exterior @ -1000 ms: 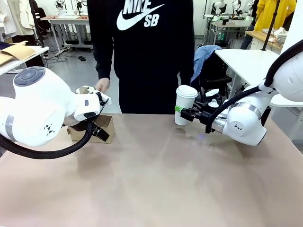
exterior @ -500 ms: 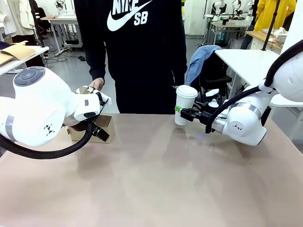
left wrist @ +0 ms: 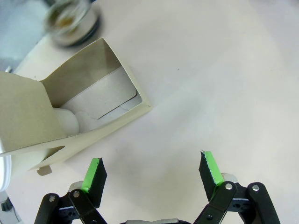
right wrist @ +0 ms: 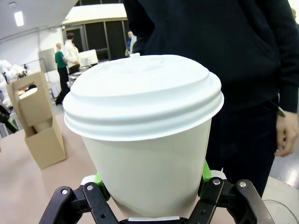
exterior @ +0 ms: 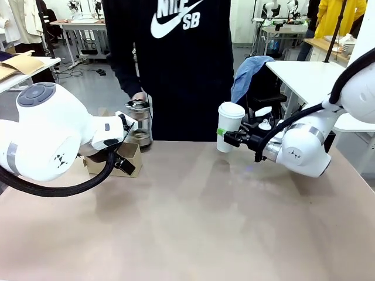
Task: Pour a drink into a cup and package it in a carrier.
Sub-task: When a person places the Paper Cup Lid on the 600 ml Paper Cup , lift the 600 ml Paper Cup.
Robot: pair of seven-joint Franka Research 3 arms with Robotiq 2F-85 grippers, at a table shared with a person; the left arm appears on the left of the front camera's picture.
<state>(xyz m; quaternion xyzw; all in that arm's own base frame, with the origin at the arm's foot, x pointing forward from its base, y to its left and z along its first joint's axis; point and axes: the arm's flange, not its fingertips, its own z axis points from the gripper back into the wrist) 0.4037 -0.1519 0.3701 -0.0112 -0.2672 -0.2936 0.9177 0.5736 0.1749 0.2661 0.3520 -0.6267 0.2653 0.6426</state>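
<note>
My right gripper (exterior: 226,138) is shut on a tall white paper cup (exterior: 229,127) with a white lid and holds it upright just above the table's far right side. In the right wrist view the cup (right wrist: 147,149) stands close up, clamped between the green pads of that gripper (right wrist: 152,189). The brown cardboard carrier (exterior: 130,156) sits at the far left. My left gripper (left wrist: 153,170) hangs open above the table beside the carrier (left wrist: 88,98). A person's hand holds a glass carafe (exterior: 139,124) with metal bands next to the carrier. I cannot make out the drink in it.
The person in a black top stands at the far edge behind the carafe and cup. One carrier compartment holds a white cup (left wrist: 66,122). The carrier (right wrist: 39,126) also appears beyond the held cup. Bare tabletop (exterior: 193,222) lies between the arms.
The person's hand has brought the carafe out from behind the left arm. My right gripper has lifted the cup slightly. The left arm has not moved.
</note>
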